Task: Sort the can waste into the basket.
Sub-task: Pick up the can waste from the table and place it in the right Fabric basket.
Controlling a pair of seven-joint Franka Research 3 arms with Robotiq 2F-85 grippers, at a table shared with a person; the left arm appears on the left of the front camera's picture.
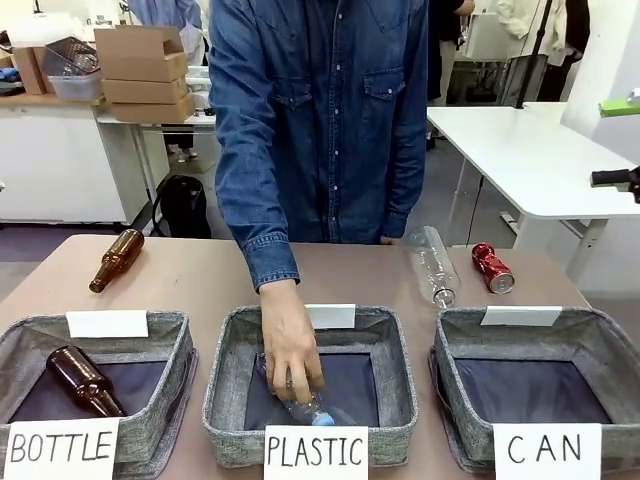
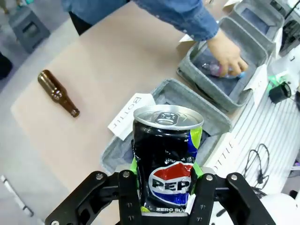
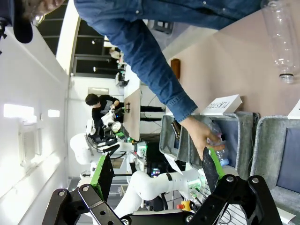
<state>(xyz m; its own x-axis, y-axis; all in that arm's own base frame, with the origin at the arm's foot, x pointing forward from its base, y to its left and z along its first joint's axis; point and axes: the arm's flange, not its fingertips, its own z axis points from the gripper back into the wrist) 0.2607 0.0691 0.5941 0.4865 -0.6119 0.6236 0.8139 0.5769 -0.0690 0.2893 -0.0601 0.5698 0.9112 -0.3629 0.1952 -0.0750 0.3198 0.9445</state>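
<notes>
my left gripper (image 2: pixel 165 183) is clamped on the dark can (image 2: pixel 166 154), which stands upright along the fingers, above the bottle basket (image 2: pixel 187 95). the can basket (image 1: pixel 450 390) lies at the other end of the row, past the plastic basket (image 1: pixel 225 390) where the person's hand (image 1: pixel 290 350) is down inside, so i judge the carry must cross that. my right gripper (image 3: pixel 157 161) hangs with jaws wide and nothing in them. the red can (image 1: pixel 492 268) lies on its side just behind the can basket, nearer that arm.

Bright, even indoor light, soft shadows, wide-angle bending in wrist views.
</notes>
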